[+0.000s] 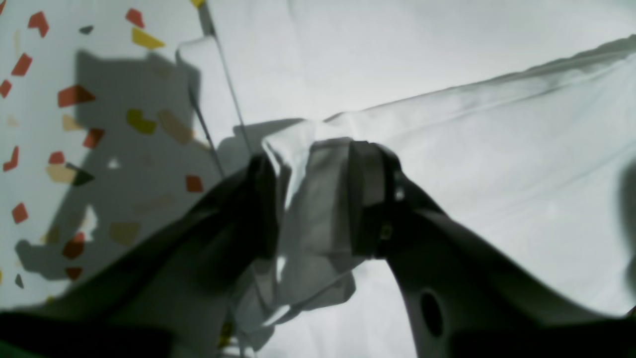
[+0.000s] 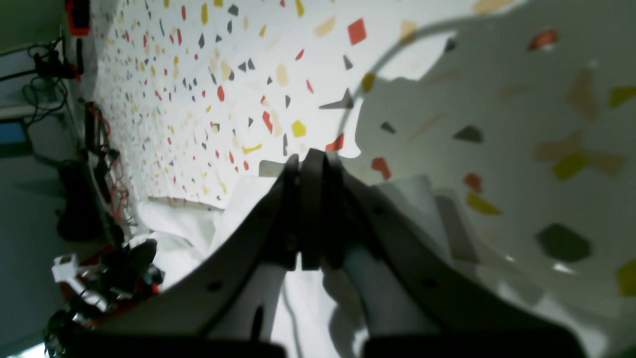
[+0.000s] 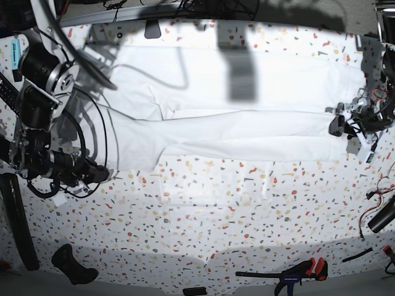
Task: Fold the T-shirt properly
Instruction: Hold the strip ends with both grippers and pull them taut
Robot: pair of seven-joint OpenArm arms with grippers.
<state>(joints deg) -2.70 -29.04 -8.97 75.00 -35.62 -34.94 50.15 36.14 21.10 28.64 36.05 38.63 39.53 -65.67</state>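
Observation:
The white T-shirt [image 3: 247, 132] lies spread across the back half of the speckled table, folded over into a long band. My left gripper [image 3: 336, 125] is at the shirt's right end. In the left wrist view the left gripper [image 1: 313, 199] is part open with a bunched fold of the T-shirt [image 1: 497, 149] between its fingers and holds it a little above the table. My right gripper [image 3: 102, 176] is at the shirt's lower left corner. In the right wrist view the right gripper [image 2: 308, 166] has its fingers pressed together with no cloth showing between the tips; the T-shirt [image 2: 184, 223] lies beneath it.
The table [image 3: 216, 209] is white with coloured flecks. A clamp with red handles [image 3: 299, 271] lies at the front right, and a black object [image 3: 74, 265] at the front left. Cables [image 3: 376, 209] trail at the right edge, and more cables and gear [image 2: 99, 149] beside the table.

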